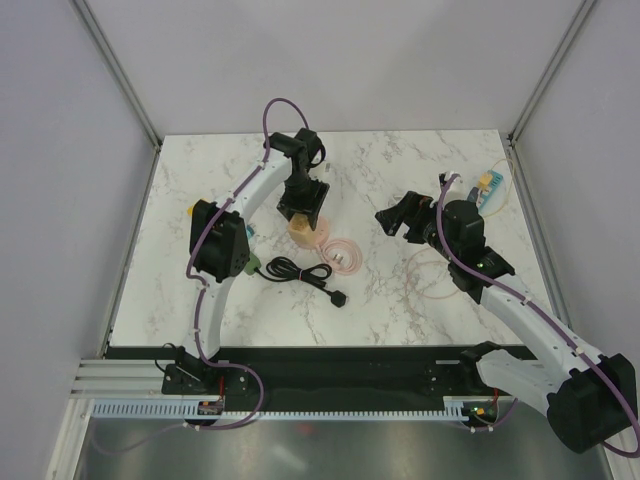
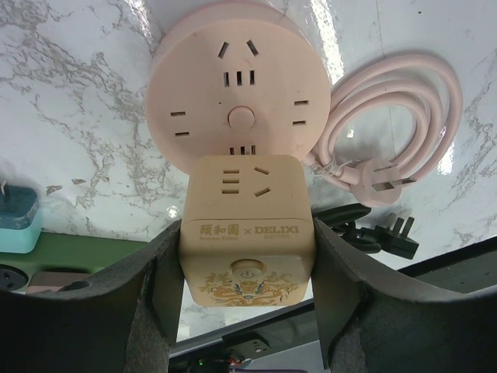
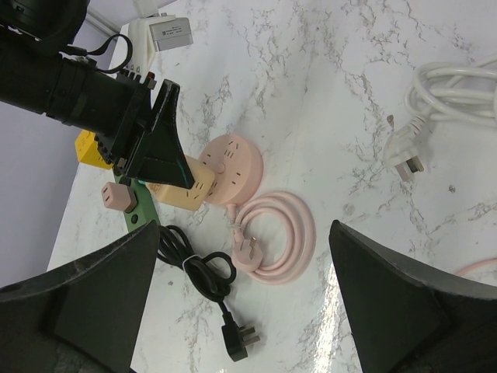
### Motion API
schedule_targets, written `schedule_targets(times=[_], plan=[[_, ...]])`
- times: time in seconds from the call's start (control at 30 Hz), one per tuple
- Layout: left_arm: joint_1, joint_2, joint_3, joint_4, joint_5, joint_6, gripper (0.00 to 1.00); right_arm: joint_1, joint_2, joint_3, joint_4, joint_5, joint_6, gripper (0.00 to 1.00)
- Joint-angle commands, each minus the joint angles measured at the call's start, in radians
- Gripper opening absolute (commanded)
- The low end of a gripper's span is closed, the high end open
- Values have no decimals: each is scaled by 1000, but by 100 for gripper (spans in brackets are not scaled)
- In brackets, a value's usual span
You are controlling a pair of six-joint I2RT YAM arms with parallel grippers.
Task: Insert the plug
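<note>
Black plug lies loose near the middle, just right of its coiled cord. Expect it to be light, rigid and slick, so pinch the moulded body, never the prongs or the floppy lead. Your right gripper gapes wide and empty; your left gripper clamps the cube socket.

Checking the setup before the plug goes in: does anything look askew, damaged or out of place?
Nothing looks damaged or spilled. Only the cube adapter, gripped by the left tool, stands out: it overlaps the round socket's edge instead of sitting centred. Whether it is plugged in cannot be told.
</note>
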Motion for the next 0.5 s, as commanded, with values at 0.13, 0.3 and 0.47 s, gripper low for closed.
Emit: schedule_targets(times=[0.13, 0.3, 0.47], plan=[[-15, -50, -42, 75, -16, -45, 2, -4, -18, 4, 14, 16, -2, 98], [-15, -62, -88, 72, -39, -47, 2, -4, -6, 14, 18, -1, 5, 98], [-15, -76, -130, 66, -88, -44, 2, -4, -16, 14, 18, 0, 6, 98]])
